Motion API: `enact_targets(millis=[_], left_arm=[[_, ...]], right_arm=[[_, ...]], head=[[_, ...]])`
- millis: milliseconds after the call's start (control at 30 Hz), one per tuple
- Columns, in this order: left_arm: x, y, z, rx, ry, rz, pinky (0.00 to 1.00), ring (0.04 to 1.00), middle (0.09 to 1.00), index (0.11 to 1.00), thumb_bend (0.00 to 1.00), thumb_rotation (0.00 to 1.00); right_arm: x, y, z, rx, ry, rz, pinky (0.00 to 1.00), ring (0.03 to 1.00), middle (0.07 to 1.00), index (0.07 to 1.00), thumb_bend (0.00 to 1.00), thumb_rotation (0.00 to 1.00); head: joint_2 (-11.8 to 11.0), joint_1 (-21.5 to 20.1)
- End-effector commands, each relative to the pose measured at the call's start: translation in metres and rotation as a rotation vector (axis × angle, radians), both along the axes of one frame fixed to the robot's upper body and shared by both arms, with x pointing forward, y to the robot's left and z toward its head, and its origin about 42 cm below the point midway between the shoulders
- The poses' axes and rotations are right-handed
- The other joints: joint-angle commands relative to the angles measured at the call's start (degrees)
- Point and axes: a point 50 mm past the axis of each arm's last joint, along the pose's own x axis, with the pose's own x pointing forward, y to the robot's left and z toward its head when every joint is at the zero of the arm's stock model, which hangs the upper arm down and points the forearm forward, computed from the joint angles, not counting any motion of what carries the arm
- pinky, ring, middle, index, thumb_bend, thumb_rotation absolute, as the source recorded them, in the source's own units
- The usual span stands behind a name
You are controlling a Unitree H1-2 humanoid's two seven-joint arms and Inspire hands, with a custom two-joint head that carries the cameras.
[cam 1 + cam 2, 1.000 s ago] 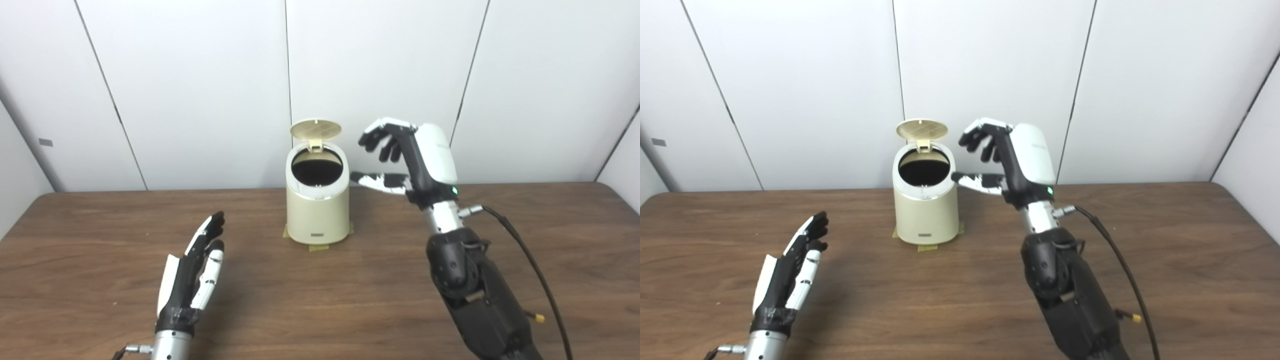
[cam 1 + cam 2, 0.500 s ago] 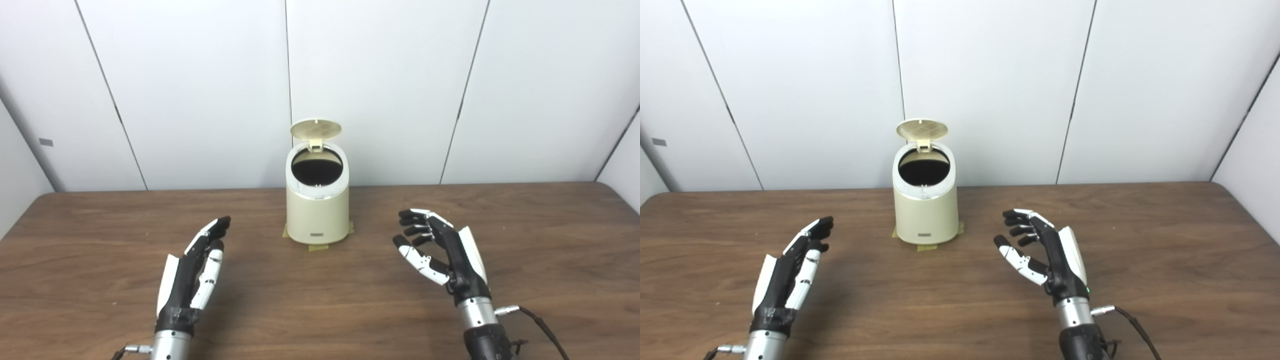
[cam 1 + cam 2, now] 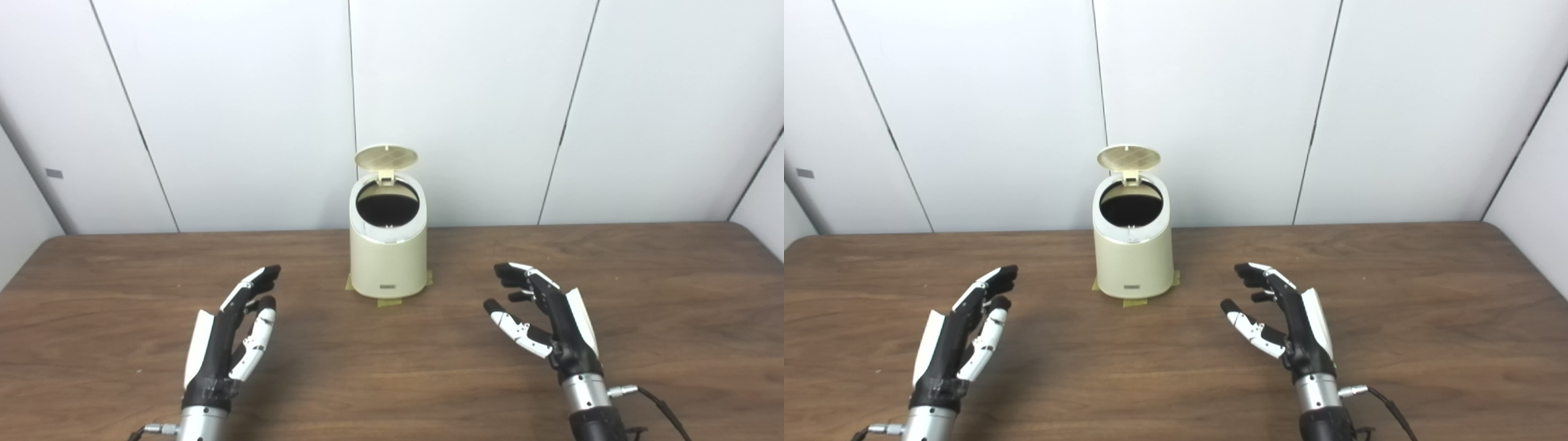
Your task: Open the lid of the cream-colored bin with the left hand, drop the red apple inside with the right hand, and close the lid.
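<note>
Fingers (image 3: 257, 288) spread and empty on both: left hand (image 3: 229, 334) lower left of frame, right hand (image 3: 545, 315) lower right, both low over the table (image 3: 392, 361). Cream-colored bin (image 3: 388, 251) sits center frame near the back edge, well apart from both hands, lid (image 3: 386, 158) up. Interior reads dark; no apple visible.

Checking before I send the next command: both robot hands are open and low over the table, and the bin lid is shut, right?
Not quite. The lid stands open above the bin, as the left eye view shows. Both the left robot hand and the right robot hand are open and empty, low over the table.
</note>
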Motion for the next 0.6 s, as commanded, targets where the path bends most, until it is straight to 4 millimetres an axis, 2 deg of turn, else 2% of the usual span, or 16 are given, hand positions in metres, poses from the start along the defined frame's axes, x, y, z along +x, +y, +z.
enact_targets(millis=[0,100,200,300,467,567], left_arm=[[0.022,-0.004,0.052,-0.009,-0.178,-0.013,0.74,0.838,0.843,0.822,0.28,0.76],[0.039,-0.010,0.086,0.006,-0.273,-0.011,0.77,0.847,0.843,0.823,0.34,0.85],[0.060,-0.023,0.133,0.103,-0.354,-0.004,0.84,0.882,0.866,0.849,0.39,0.93],[0.080,-0.043,0.174,0.232,-0.380,0.013,0.97,0.962,0.932,0.909,0.51,0.99],[0.095,-0.074,0.211,0.371,-0.398,0.046,1.00,0.999,0.989,0.939,0.66,1.00],[0.101,-0.093,0.229,0.466,-0.404,0.043,1.00,1.000,0.971,0.941,0.71,1.00]], right_arm=[[0.003,0.003,0.012,-0.006,-0.044,0.014,0.62,0.719,0.727,0.710,0.20,0.31],[0.002,0.003,0.012,-0.027,-0.041,0.014,0.61,0.707,0.720,0.707,0.20,0.30],[0.003,0.003,0.012,-0.044,-0.044,0.014,0.59,0.695,0.710,0.700,0.20,0.29],[0.004,0.003,0.011,-0.037,-0.037,0.014,0.59,0.695,0.711,0.703,0.20,0.27],[0.005,0.005,0.010,-0.023,-0.039,0.015,0.59,0.693,0.708,0.700,0.19,0.26],[0.004,0.007,0.008,-0.006,-0.035,0.016,0.60,0.696,0.712,0.700,0.20,0.30]], head=[[0.17,0.24],[0.10,0.32],[0.05,0.32],[0.03,0.26],[-0.03,0.14],[-0.09,0.41]])
